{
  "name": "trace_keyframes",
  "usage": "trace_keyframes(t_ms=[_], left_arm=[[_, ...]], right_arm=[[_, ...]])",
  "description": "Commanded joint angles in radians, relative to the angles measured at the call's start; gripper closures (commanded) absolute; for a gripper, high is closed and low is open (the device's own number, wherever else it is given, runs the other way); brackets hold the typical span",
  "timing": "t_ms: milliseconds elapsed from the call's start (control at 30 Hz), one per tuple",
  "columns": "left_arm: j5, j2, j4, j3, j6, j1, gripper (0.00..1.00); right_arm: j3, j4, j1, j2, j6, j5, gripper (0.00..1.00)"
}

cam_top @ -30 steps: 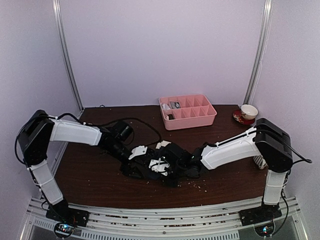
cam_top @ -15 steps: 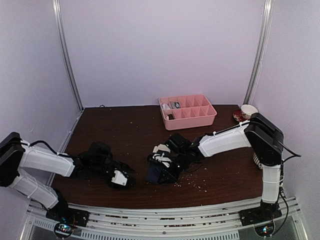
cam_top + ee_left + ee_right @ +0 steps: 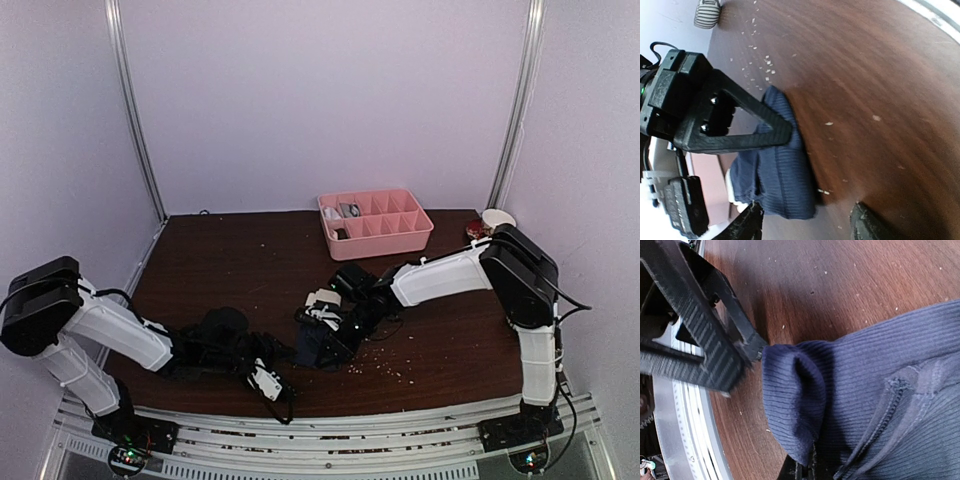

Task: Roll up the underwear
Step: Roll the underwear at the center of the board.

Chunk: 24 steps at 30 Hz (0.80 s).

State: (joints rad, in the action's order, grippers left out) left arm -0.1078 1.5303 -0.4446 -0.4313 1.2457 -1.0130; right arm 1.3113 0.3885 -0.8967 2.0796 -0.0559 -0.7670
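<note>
The left gripper point(image 3: 807, 220) had slid right along the near edge of the table point(image 3: 230, 270) since half a second before, closing in on the navy briefs point(image 3: 312, 350). The right arm had hardly shifted.

The left gripper's fingers point(image 3: 747, 224) stood apart with nothing between them. The lower end of the briefs lay just ahead of the gap. From the right wrist, one left fingertip looked to be touching, or just beside, the edge of a fold in the cloth.

The right gripper point(image 3: 801, 469) was pinched tight on the ribbed navy cloth, a seam running down beside its fingertips. From the left wrist, one of its black fingers lay across the top of the bundle.

The briefs sat bunched in a thick fold on the table, near the middle and toward the front, under the right gripper. Pale crumbs point(image 3: 385, 365) were scattered on the wood just to their right.

The left arm lay low across the near left of the table. The right arm reached in from the right side. Well behind, a pink tray point(image 3: 375, 240) stood at the back, and a cup point(image 3: 497, 217) on a saucer sat in the far right corner.
</note>
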Motion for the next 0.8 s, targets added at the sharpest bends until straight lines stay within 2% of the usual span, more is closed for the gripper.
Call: trace_keyframes(t_ms=[0, 133, 233, 367, 433, 500, 567, 600, 767], left_arm=[[0.132, 0.082, -0.122, -0.024, 0.040, -0.032, 0.39], [0.222, 0.167, -0.184, -0.051, 0.029, -0.052, 0.47], [0.232, 0.195, -0.191, -0.052, 0.037, -0.055, 0.51], [0.243, 0.225, -0.204, -0.042, 0.051, -0.065, 0.62], [0.254, 0.243, -0.206, -0.043, 0.056, -0.072, 0.72], [0.272, 0.263, -0.203, -0.052, 0.045, -0.078, 0.89], [0.287, 0.279, -0.190, -0.062, 0.031, -0.085, 0.95], [0.286, 0.280, -0.180, -0.062, 0.020, -0.087, 0.99], [0.235, 0.234, -0.043, -0.074, -0.052, -0.088, 1.00]], right_arm=[[-0.006, 0.091, 0.004, 0.039, -0.021, 0.037, 1.00], [-0.002, 0.103, 0.007, 0.040, -0.032, 0.043, 1.00], [0.000, 0.108, 0.010, 0.039, -0.037, 0.047, 1.00], [0.006, 0.117, 0.014, 0.045, -0.045, 0.050, 1.00], [0.011, 0.125, 0.015, 0.046, -0.051, 0.052, 1.00], [0.015, 0.131, 0.017, 0.045, -0.055, 0.056, 1.00], [0.021, 0.136, 0.019, 0.045, -0.058, 0.060, 0.99], [0.024, 0.141, 0.019, 0.043, -0.060, 0.061, 0.97], [0.011, 0.129, 0.017, -0.046, -0.062, 0.076, 0.81]])
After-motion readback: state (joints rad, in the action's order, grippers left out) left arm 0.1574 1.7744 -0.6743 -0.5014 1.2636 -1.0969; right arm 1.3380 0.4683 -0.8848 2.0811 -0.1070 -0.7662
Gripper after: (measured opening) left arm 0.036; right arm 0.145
